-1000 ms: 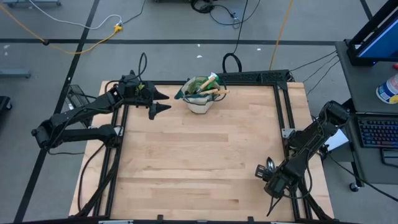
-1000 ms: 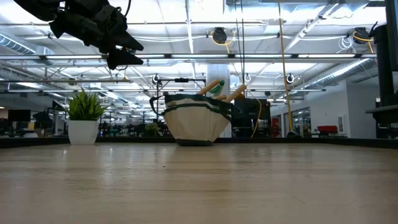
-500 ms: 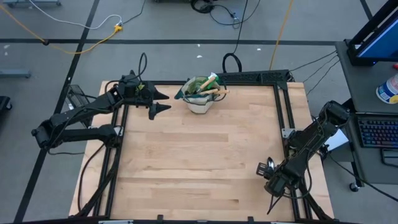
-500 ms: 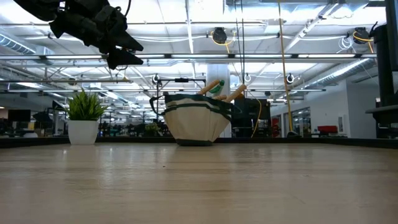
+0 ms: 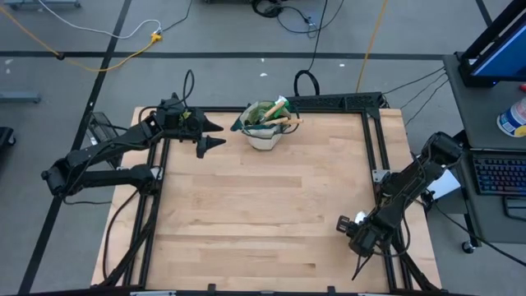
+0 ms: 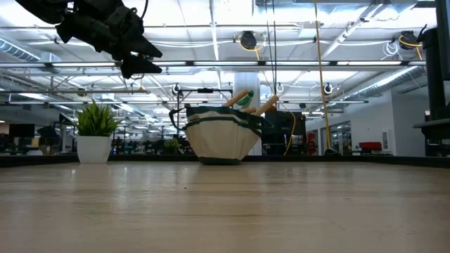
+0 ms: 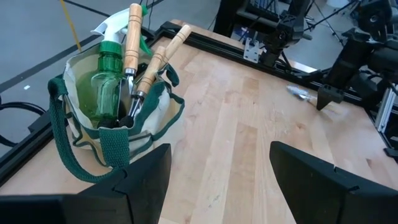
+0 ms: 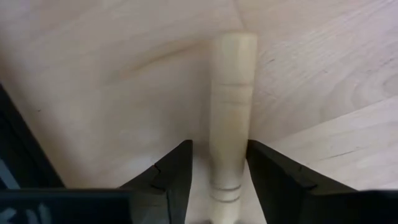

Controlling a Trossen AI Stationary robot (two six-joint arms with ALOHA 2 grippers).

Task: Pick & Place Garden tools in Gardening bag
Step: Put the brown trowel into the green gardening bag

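Right gripper [image 8: 217, 177] closing around pale wooden tool handle [image 8: 231, 112] at table's near right edge, left gripper [image 7: 214, 180] spread wide beside beige canvas green-trimmed bag [image 5: 265, 127] at far edge; off-centre hold would risk tool swinging, slipping during carry.

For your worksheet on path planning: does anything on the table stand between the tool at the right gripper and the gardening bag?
Nothing visible does. The right gripper is closing around a wooden-handled tool at the table's near right edge; bare tabletop stretches to the gardening bag at the far edge. The left gripper hovers beside the bag.
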